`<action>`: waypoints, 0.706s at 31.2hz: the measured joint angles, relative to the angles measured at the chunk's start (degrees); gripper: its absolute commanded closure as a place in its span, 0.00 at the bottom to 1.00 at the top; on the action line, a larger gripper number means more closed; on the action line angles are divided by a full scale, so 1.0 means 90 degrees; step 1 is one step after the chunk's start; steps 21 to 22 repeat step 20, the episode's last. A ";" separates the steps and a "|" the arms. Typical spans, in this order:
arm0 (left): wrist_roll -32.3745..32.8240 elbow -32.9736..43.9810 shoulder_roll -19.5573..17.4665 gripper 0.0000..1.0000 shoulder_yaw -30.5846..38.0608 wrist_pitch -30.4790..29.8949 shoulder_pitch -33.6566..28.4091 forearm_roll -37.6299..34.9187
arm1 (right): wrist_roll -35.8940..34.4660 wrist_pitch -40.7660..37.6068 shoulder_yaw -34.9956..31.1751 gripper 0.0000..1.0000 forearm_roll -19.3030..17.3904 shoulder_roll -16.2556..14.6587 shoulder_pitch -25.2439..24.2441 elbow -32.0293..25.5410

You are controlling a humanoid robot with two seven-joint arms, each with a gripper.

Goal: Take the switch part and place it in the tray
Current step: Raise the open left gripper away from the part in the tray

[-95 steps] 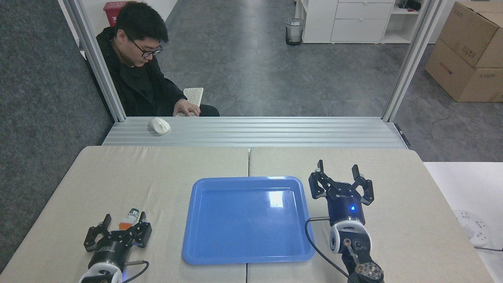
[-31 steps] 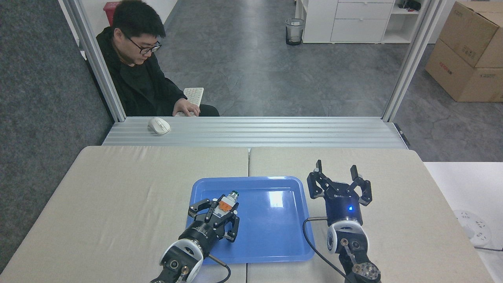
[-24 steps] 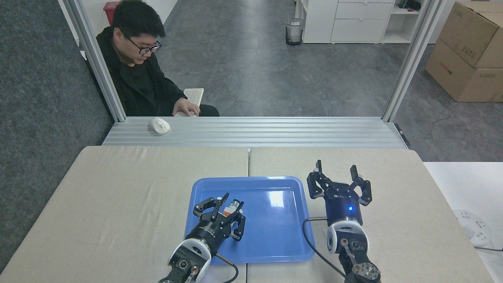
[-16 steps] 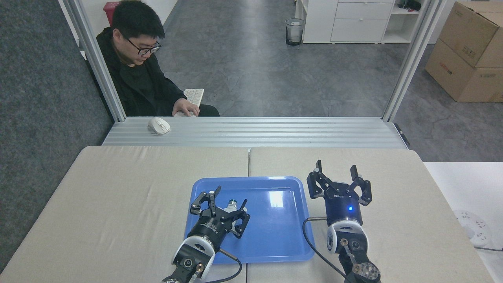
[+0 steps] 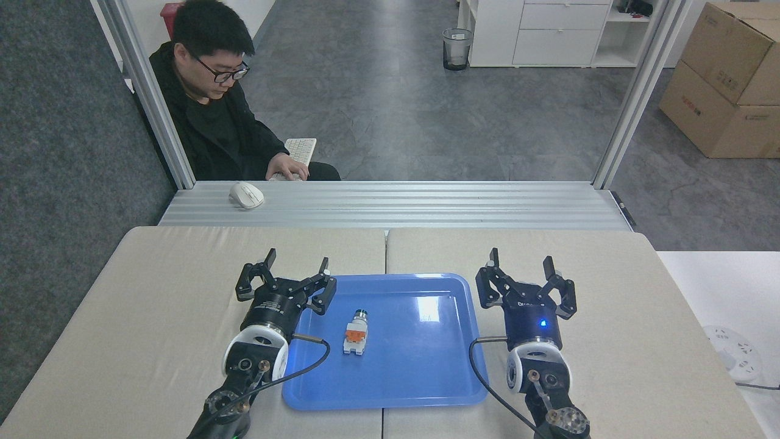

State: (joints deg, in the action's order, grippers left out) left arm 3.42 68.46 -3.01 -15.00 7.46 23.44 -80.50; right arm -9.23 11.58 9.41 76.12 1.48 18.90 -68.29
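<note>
Switch part (image 5: 355, 331) lies inside the tray (image 5: 426, 390), left of the tray's centre, dark cap toward the tray's far rim, white body toward the near rim. Our left gripper (image 5: 293, 266) sits just off the tray's far-left corner, fingers spread apart, holding nothing, clear of the part. Our right gripper (image 5: 522, 264) sits just beside the tray's right rim, fingers also spread, empty. Tray rests on the beige table (image 5: 183, 274).

trays: 1 (image 5: 390, 390) | switch parts: 1 (image 5: 355, 332) | grippers: 2 | mice: 1 (image 5: 246, 195)
</note>
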 measured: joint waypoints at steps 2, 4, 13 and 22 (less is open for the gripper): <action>-0.0060 -0.0062 -0.0095 0.01 0.0137 -0.0020 0.0056 0.0198 | 0.0000 0.0000 0.0000 0.00 0.0000 0.0000 0.0000 0.0000; -0.0098 -0.0115 -0.0178 0.01 0.0258 -0.0042 0.0088 0.0368 | 0.0000 0.0000 0.0000 0.00 0.0000 0.0000 0.0000 0.0000; -0.0159 -0.0240 -0.0450 0.01 0.0813 -0.0042 0.0096 0.0770 | -0.0010 0.0001 0.0000 0.00 0.0000 0.0001 0.0000 0.0000; -0.0161 -0.0204 -0.0573 0.01 0.1102 -0.0004 0.0069 0.0890 | -0.0011 0.0001 0.0000 0.00 0.0000 0.0001 0.0000 0.0000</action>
